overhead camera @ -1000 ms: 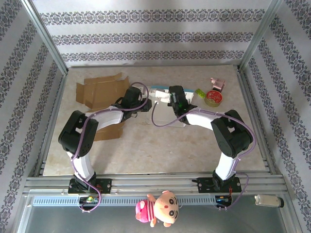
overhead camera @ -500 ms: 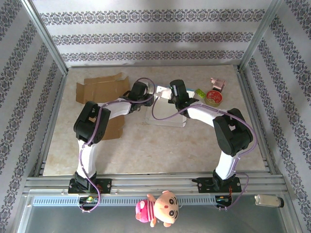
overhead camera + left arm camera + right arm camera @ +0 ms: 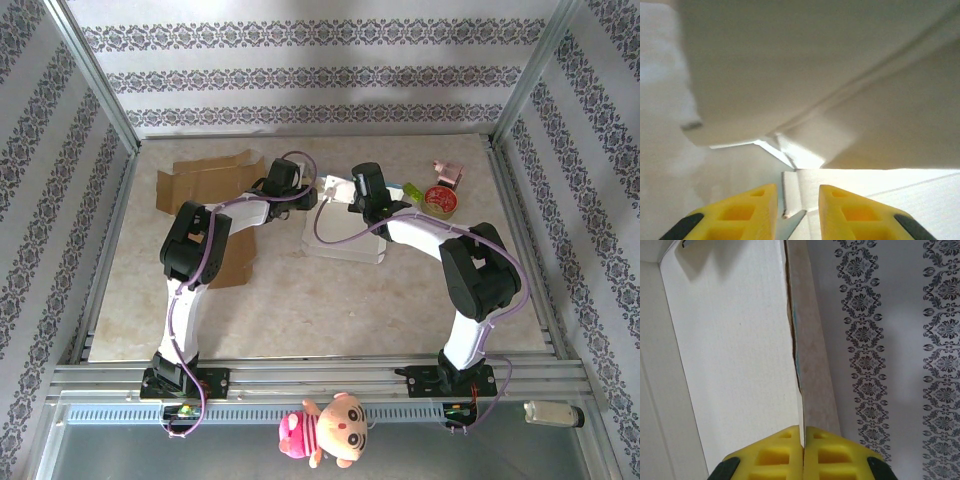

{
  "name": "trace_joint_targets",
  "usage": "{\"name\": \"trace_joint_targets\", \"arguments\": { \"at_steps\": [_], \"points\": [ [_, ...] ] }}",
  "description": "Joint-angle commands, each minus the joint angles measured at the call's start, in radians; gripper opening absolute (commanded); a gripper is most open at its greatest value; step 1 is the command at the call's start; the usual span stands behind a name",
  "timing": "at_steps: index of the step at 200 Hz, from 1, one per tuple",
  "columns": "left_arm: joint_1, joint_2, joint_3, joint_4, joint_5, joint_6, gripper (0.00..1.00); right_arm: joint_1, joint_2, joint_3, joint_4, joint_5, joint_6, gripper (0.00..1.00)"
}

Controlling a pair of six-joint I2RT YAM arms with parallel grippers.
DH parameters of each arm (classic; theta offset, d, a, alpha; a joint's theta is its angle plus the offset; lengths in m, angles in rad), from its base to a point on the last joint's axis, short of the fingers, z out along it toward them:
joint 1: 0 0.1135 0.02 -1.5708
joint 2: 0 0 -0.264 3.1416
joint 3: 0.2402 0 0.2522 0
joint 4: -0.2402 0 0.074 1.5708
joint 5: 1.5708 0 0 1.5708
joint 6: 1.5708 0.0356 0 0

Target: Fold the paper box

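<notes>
Wallpapered enclosure (image 3: 300, 75), beige table (image 3: 300, 310).

Item: paper box (image 3: 345, 238), white, part-folded. It lies at upper centre of the overhead frame, between the two grippers, with one panel raised.

Right gripper (image 3: 803, 432): pinched shut on the thin edge of the raised panel, placed as a second ago.

Left gripper (image 3: 797, 195): narrow gap. A small white flap edge stands between the fingers, not visibly clamped.

Change: the left arm has lowered its gripper at the box's left end.

Reading: the right arm anchors the panel while the left arrives for the end flap. Folding that flap is probably the step in hand, and the box looks far from closed.

Also: tape roll (image 3: 440, 201), upper right.
</notes>
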Motion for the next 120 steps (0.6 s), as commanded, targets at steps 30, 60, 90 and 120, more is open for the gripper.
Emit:
{"name": "trace_joint_targets", "arguments": {
  "at_steps": [30, 60, 90, 120],
  "points": [
    [0.002, 0.063, 0.029, -0.048, 0.075, -0.033, 0.27, 0.004, 0.015, 0.006, -0.058, -0.033, 0.051, 0.00],
    [0.001, 0.047, 0.006, -0.007, 0.101, -0.041, 0.22, 0.004, 0.016, 0.009, -0.057, -0.026, 0.059, 0.00],
    [-0.001, 0.057, -0.003, 0.100, 0.280, -0.063, 0.21, 0.004, 0.020, 0.014, -0.056, -0.023, 0.078, 0.00],
    [0.000, 0.106, 0.020, 0.062, 0.272, -0.088, 0.21, 0.004, 0.020, 0.012, -0.057, -0.022, 0.087, 0.00]
  ]
}}
